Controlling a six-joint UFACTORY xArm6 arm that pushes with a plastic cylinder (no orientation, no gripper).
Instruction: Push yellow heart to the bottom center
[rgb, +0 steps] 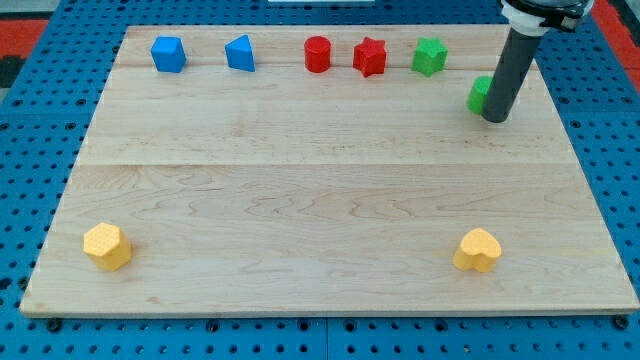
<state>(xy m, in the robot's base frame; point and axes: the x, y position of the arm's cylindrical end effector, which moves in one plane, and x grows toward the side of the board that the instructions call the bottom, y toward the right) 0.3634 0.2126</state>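
Yellow heart (479, 250): the task's block, lying flat on the surface near its bottom edge, at about five o'clock from the board's middle, well to the view's right of bottom centre; nothing touches it.
Surface (320, 190): pale wooden board, the largest thing in view, resting on a blue pegboard (30, 120) that shows around all its edges.
Rod: dark and straight, coming down from the view's top right, at about two o'clock from the board's middle.
My tip (495, 119): resting on the board at the rod's lower end, well apart from the yellow heart, which lies at about six o'clock from it.
Fingers: the arm carries none, only the rod, so nothing is grasped or clenched.
Yellow block (107, 246): hexagonal, at about eight o'clock from the board's middle, near the bottom left corner.
Blue cube (168, 54): at the left end of the top row, about ten o'clock.
Blue block (240, 53): angular, just right of the blue cube.
Red cylinder (317, 54): upright, at about twelve o'clock.
Red star (369, 57): just beside the red cylinder, to its right.
Green star (429, 56): next along the row, at about one o'clock.
Green block (480, 93): partly hidden behind the rod, right beside my tip at its nine o'clock; an upright cylinder.
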